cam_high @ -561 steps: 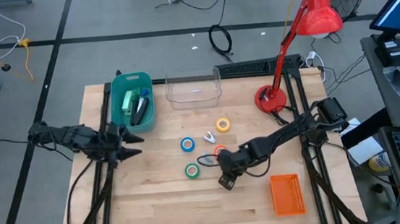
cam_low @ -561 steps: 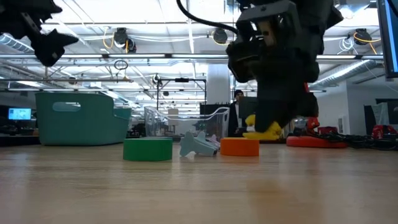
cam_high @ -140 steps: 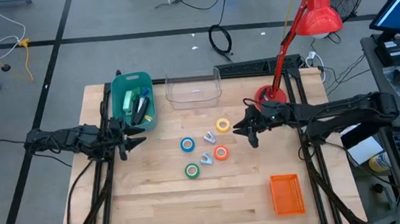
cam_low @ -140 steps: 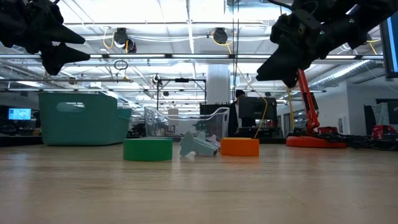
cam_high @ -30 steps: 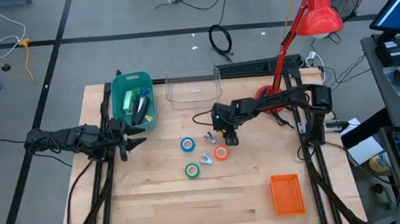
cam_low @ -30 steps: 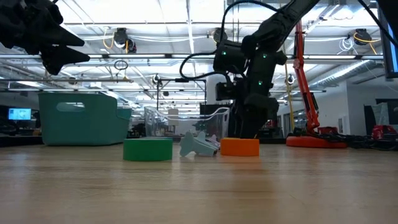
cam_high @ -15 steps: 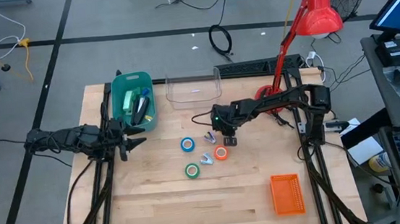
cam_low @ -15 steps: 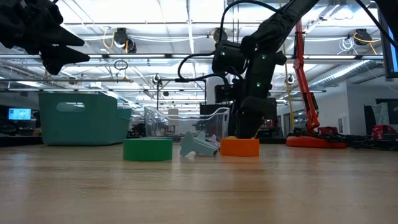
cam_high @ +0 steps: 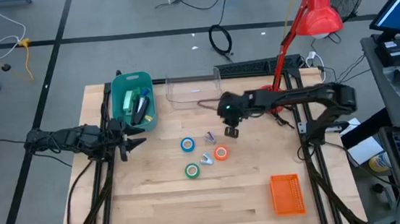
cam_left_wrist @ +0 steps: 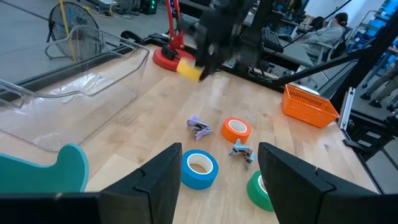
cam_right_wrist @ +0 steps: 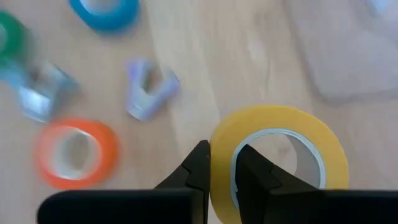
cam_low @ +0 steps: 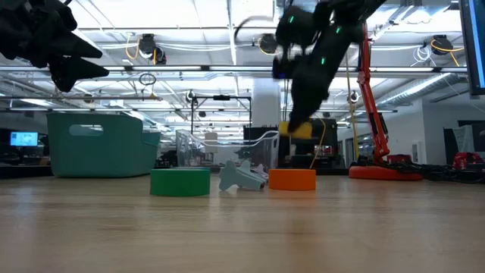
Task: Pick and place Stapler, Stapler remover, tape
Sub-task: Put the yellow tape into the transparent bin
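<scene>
Right gripper [cam_right_wrist: 221, 171] pinched on the yellow tape roll [cam_right_wrist: 277, 155], lifted above the wooden table [cam_high: 157, 203], left gripper [cam_left_wrist: 217, 186] spread open, empty, near the teal bin [cam_high: 132, 100]

Right claw [cam_low: 297, 125] motion-blurred.

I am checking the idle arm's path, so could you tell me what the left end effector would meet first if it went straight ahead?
Probably the blue tape: it lies nearest ahead of the open left end effector, though that end effector hovers above the table, so it might pass over it.
</scene>
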